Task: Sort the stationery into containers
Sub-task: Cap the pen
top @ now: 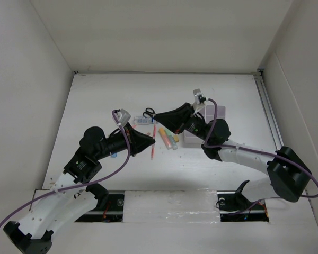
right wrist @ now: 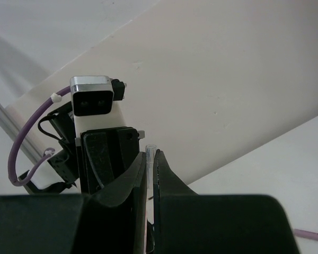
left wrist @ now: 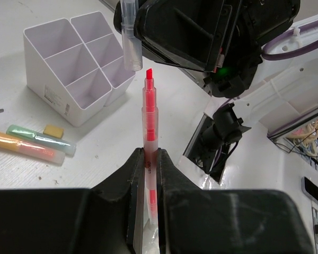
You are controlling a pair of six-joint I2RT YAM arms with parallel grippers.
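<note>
In the left gripper (left wrist: 150,159), clamped, stood an uncapped red pen (left wrist: 150,114), tip just short of the clear cap (left wrist: 131,47) pinched by the right gripper (right wrist: 150,159). To its left the organiser (left wrist: 52,96) looked empty, highlighters (left wrist: 32,143) loose: sorting seemed barely begun.

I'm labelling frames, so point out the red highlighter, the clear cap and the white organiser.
red highlighter (left wrist: 150,124), left wrist view, mid barrel
clear cap (left wrist: 131,47), left wrist view, mid body
white organiser (left wrist: 45,84), left wrist view, side wall
</note>
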